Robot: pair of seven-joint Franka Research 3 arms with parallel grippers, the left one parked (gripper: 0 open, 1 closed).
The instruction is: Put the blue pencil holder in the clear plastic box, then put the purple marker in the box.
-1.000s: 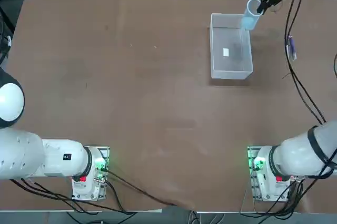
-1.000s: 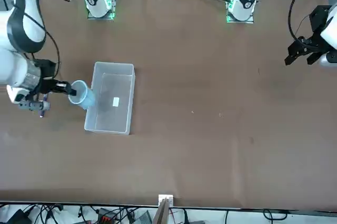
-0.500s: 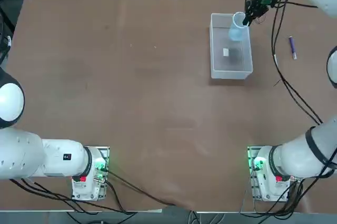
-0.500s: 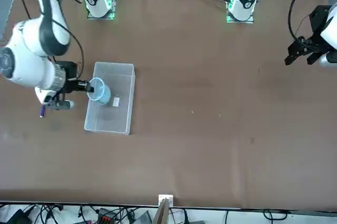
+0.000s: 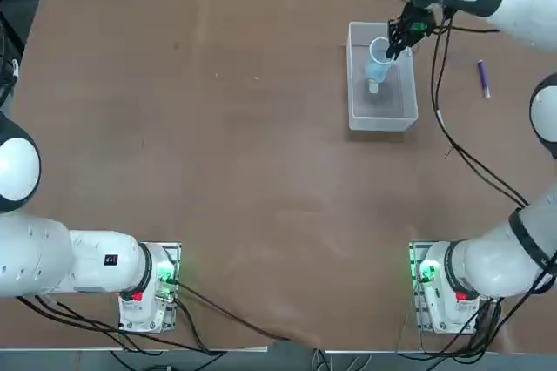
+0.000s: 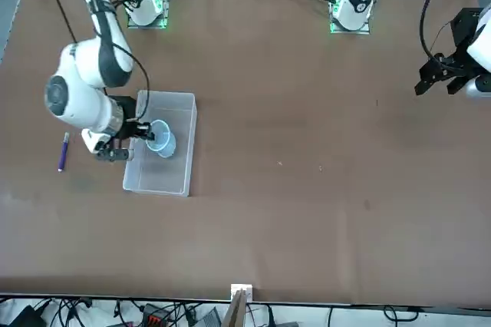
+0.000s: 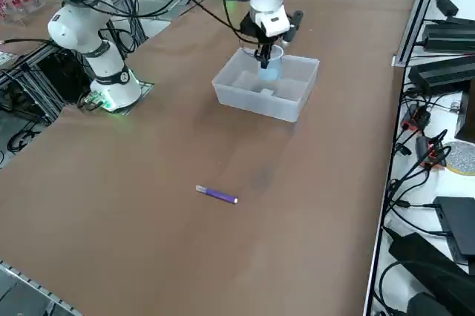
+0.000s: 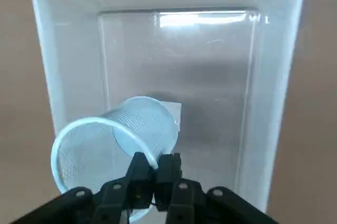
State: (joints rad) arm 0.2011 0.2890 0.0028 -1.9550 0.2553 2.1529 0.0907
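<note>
The pale blue pencil holder (image 5: pixel 379 62) (image 6: pixel 161 140) (image 7: pixel 269 64) (image 8: pixel 118 140) hangs tilted over the middle of the clear plastic box (image 5: pixel 357 114) (image 6: pixel 142 181) (image 7: pixel 245 104) (image 8: pixel 274 77). My right gripper (image 5: pixel 392 45) (image 6: pixel 146 133) (image 7: pixel 263 52) (image 8: pixel 155 169) is shut on the holder's rim, one finger inside the cup and one outside. The box's small white label is partly covered by the cup. The purple marker (image 5: pixel 483 78) (image 6: pixel 63 152) (image 7: pixel 217 194) lies flat on the brown table to the right of the box, well apart from it.
Black cables (image 5: pixel 452 118) trail from the right arm across the table between the box and the marker. The right arm's base (image 5: pixel 444 288) sits at the near table edge. Brown tabletop (image 5: pixel 261 127) spreads left of the box.
My right gripper has carried the pencil holder from beyond the box's far right corner leftward to over the box's middle. The marker, earlier partly covered by the arm, now shows fully.
</note>
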